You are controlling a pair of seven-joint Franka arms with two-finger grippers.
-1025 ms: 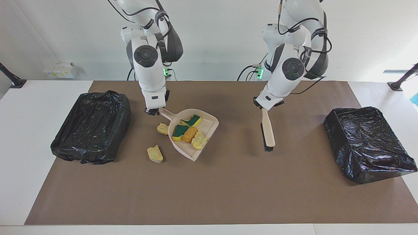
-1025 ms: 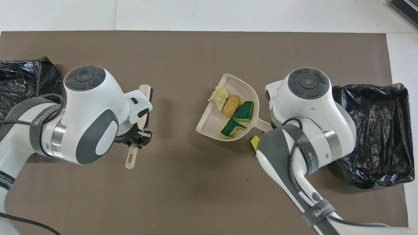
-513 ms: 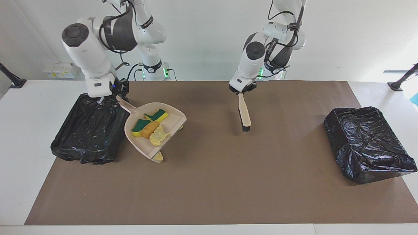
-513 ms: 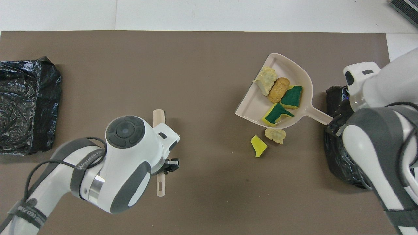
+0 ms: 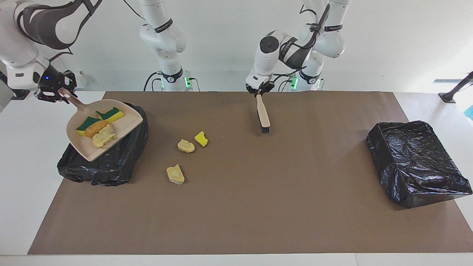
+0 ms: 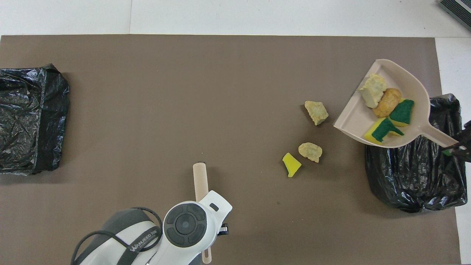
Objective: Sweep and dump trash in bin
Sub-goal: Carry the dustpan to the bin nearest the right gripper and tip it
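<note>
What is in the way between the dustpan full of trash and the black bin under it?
Nothing visible. The right tool holds the dustpan over the open bin. Four pieces of trash sit in the pan, with only air below its lip.

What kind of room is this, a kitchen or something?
Probably a robot test lab, not a kitchen: two robot arms bolted at a bare table, staged scraps and bag-lined bins.

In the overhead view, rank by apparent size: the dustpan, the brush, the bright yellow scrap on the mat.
1. dustpan, though raised toward the camera, so it may look bigger.
2. brush, partly hidden under the left arm.
3. yellow scrap, clearly smallest.
</note>
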